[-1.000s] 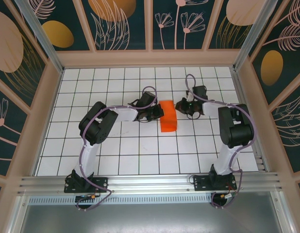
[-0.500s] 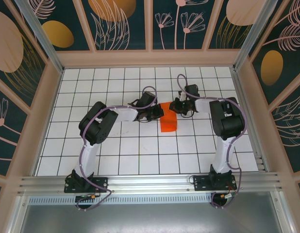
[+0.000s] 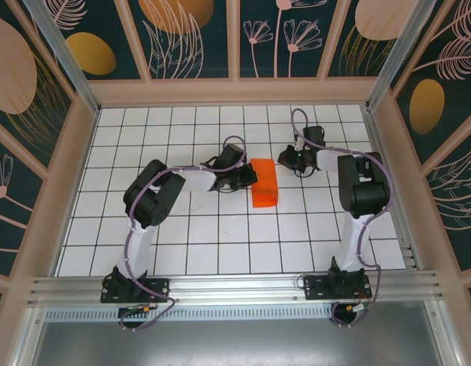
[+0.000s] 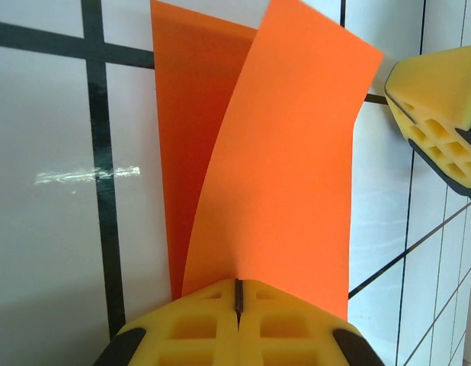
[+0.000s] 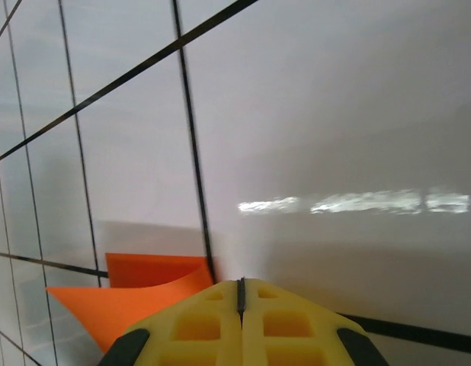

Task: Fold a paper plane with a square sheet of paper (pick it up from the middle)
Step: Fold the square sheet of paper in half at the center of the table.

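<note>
Pinching the folded paper point(image 3: 264, 184) at its left edge, the left gripper point(image 3: 249, 177) is holding it on the table point(image 3: 182, 229), long axis near-to-far; the right gripper point(image 3: 285, 160), pressed together and empty, is hovering just beside its far-right corner.

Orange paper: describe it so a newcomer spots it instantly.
On the white grid table, look at the middle, between the arms' tips. The sheet of paper lies folded into a strip, pinched by the left gripper. Nothing else on the tiles is bright orange.
</note>
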